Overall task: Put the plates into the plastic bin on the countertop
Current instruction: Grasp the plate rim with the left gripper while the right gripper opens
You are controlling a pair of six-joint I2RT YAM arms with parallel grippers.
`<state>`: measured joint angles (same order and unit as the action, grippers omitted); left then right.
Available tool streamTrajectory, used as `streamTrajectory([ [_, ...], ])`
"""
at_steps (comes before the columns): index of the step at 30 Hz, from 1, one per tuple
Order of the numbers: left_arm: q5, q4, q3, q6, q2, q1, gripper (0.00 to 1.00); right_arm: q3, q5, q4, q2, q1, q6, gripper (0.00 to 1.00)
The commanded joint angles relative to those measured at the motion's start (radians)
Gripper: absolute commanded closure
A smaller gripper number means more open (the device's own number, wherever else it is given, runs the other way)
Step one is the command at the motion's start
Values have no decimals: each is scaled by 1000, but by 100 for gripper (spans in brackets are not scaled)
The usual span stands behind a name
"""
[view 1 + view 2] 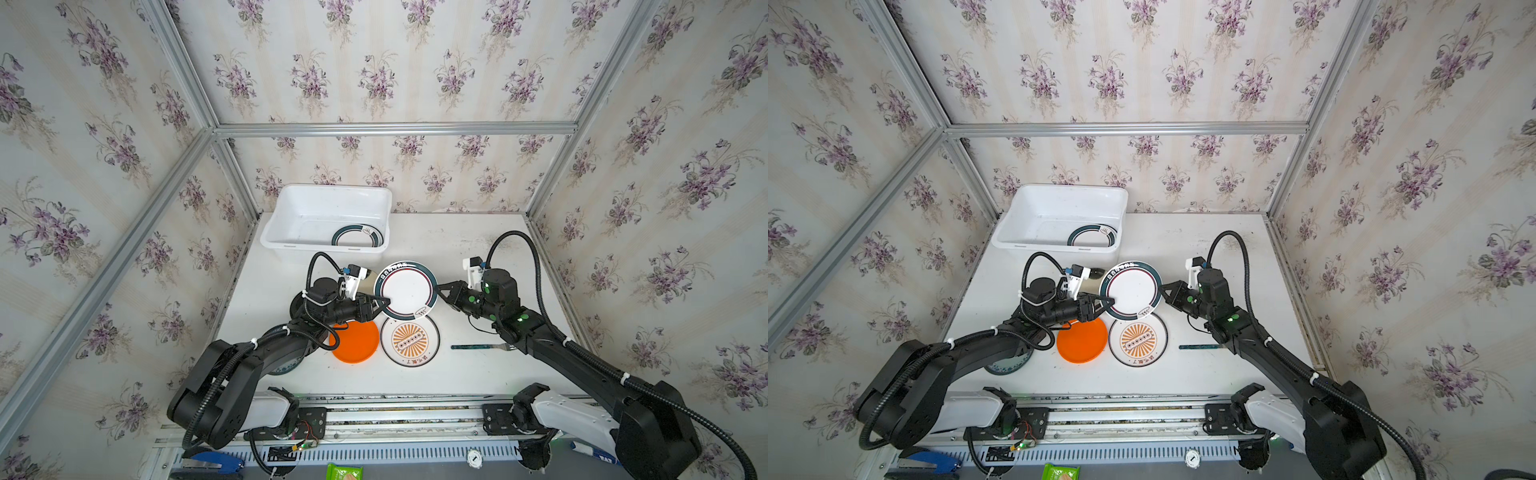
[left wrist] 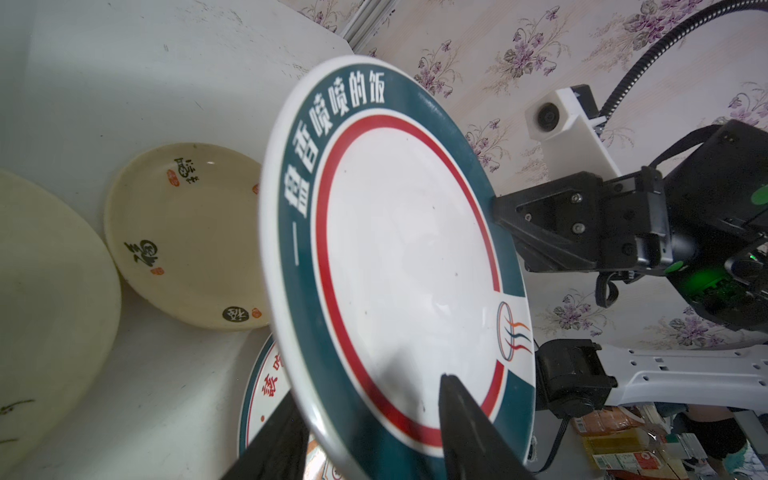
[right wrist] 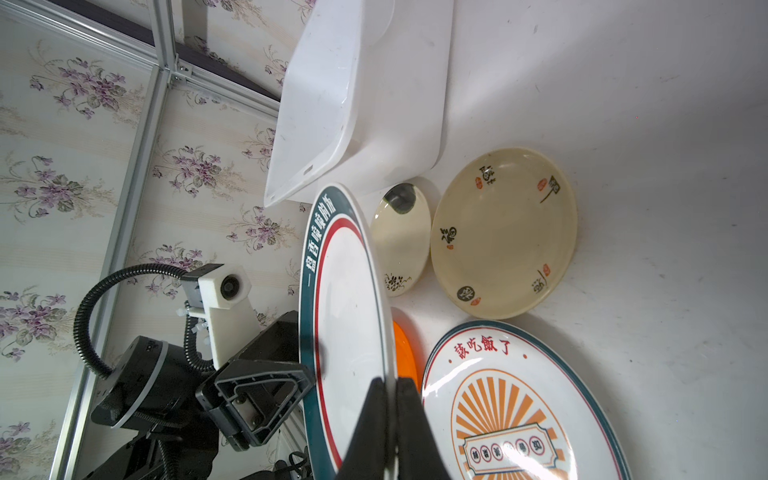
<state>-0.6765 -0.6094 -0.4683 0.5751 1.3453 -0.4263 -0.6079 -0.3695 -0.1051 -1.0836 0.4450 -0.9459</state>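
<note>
jaws first: my right gripper point(image 3: 388, 386) is pinched hard on the rim of the teal-ringed plate point(image 1: 406, 290), the thin edge squeezed between both fingers. my left gripper point(image 1: 384, 302) sits astride the opposite rim, one finger over the face and one under, partly open; whether it has actually bitten, i cannot tell. so the plate hangs tilted in the air between my two arms, above the countertop point(image 1: 465, 374). it is partly over the sunburst plate point(image 1: 410, 340) and just by the orange plate point(image 1: 355, 343), with the plastic bin point(image 1: 326, 188) close behind and one ringed plate point(image 1: 357, 237) already lying inside. my read: this thing is stiff, glossy and slick, no give and little friction, and it would chip or clatter if dropped. the raised rim is the only place to hold it, fingers well in past the lip, never the smooth centre. cream plates point(image 2: 187, 237) wait on the counter below.
</note>
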Motion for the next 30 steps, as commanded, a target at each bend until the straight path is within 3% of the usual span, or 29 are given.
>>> streamTrajectory([
  [1, -26, -56, -9, 5, 3, 0, 58, -13, -6, -79, -4, 4, -14, 100],
  [11, -47, -56, -21, 13, 23, 1, 80, -13, -8, -80, -11, 9, -14, 100],
  [17, -53, -57, -27, 18, 32, 2, 84, -13, -7, -77, -12, 9, -8, 100],
  [21, -50, -54, -26, 17, 25, 1, 85, -11, -6, -70, -7, 9, -1, 84],
  [27, -48, -44, -26, 12, 17, 3, 87, -14, 10, -31, 9, 9, 20, 48],
  [30, -43, -35, -27, 11, 14, 3, 87, -15, 18, -12, 19, 9, 32, 38],
])
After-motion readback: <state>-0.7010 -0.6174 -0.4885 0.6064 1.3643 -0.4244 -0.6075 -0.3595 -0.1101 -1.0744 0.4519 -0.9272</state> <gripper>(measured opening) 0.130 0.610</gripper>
